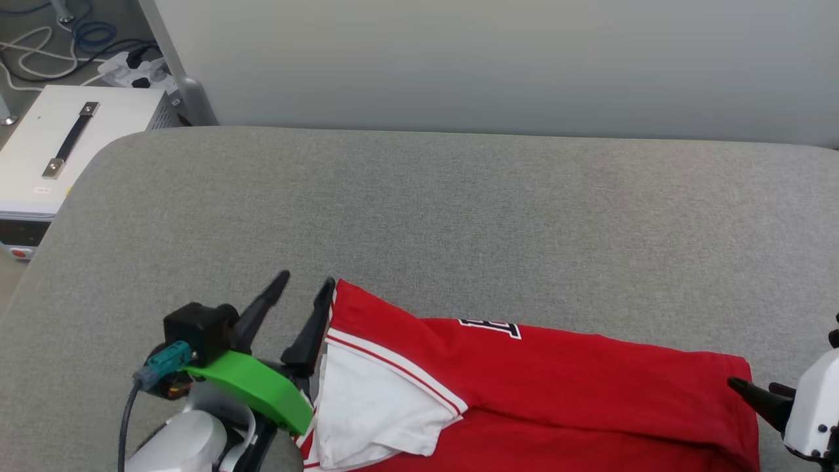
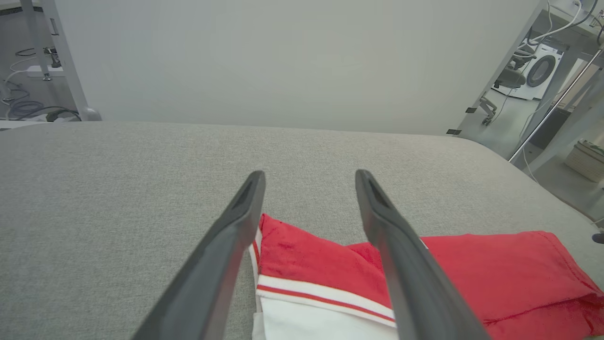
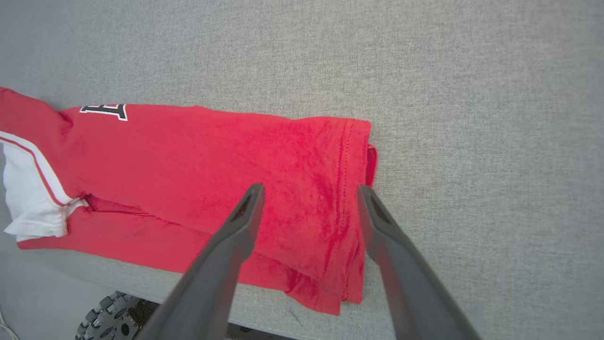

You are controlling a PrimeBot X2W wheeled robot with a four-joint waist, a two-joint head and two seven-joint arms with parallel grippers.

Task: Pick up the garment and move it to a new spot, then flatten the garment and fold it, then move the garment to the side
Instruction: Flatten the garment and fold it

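The garment (image 1: 577, 373), a red jersey with a white, stripe-trimmed sleeve, lies folded into a long band along the head view's lower edge, its lettering partly hidden.

The shirt (image 1: 557, 373) at lower centre is red, its sleeve (image 1: 373, 406) white with red-and-white striped trim, its lettering (image 1: 491, 326) black and white. The table (image 1: 459, 216) is flecked grey. A cover (image 1: 255, 387) at lower left is bright green; the box (image 1: 39, 157) at upper left is white, its handle (image 1: 72, 139) black.
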